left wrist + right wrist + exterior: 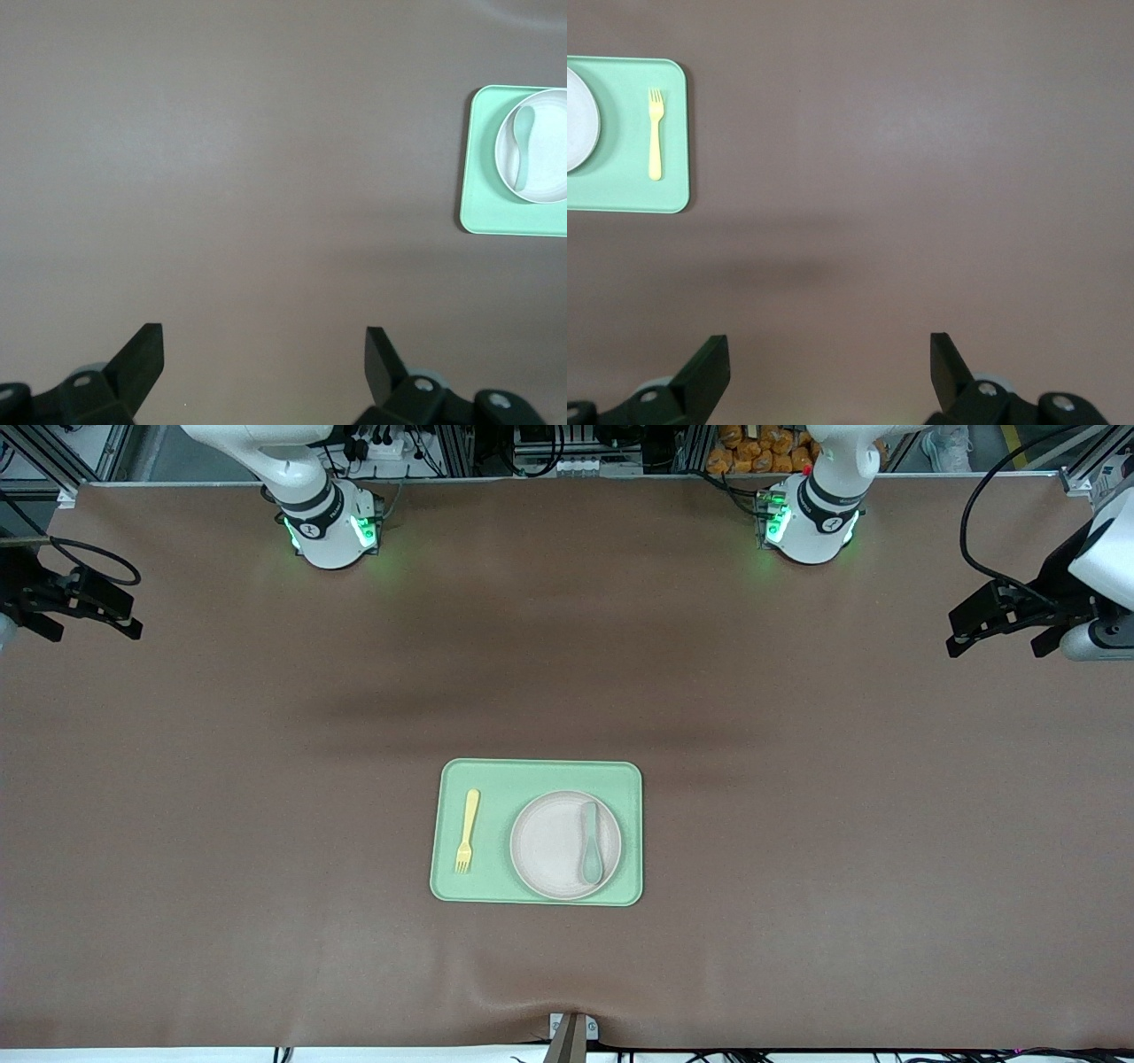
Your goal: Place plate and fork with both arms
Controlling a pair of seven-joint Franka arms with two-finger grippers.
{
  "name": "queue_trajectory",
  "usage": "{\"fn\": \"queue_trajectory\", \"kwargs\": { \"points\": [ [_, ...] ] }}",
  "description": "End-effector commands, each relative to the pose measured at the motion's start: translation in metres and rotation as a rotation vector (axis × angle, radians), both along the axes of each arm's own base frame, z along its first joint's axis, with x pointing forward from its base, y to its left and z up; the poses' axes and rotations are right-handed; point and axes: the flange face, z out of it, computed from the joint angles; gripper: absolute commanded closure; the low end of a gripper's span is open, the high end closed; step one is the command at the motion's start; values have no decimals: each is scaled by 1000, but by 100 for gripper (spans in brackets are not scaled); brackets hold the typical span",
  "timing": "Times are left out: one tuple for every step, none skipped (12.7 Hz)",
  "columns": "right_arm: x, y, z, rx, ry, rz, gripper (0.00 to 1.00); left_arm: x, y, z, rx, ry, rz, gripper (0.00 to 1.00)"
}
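Plate (565, 844), round, speckled beige, sits on the light-green tray (535, 777) beside the small yellow plastic fork (467, 830), but a grey-green spoon (590, 841) on it could slide off when lifted; left claw (997, 623) and right claw (84, 607) hang wide open and empty over the brown counter (266, 779) ends.

Both arms drawn wide apart and waiting, left gripper (997, 627) and right gripper (97, 615) agape, empty.

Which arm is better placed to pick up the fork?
Right. The fork lies on the tray toward the right arm's end, beside the plate. The right claw hangs open, empty.
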Motion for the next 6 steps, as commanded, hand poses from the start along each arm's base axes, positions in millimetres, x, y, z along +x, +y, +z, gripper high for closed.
{"fn": "queue_trajectory", "kwargs": {
  "points": [
    [4, -1, 8, -16, -8, -5, 0, -10, -5, 6, 34, -3, 15, 0],
    [4, 3, 6, -16, -5, -5, 0, -10, -7, 5, 34, -1, 12, 0],
    [7, 4, 3, -16, -1, -3, 0, -10, -7, 5, 34, -1, 14, 0],
    [7, 4, 1, -16, 2, -5, 0, -10, -7, 6, 33, -3, 14, 0],
    [8, 1, -1, -16, 7, -11, 0, -10, -7, 7, 33, -4, 12, 0],
    [8, 0, -1, -16, 8, -11, 0, -10, -7, 8, 32, -7, 12, 0]
  ]
}}
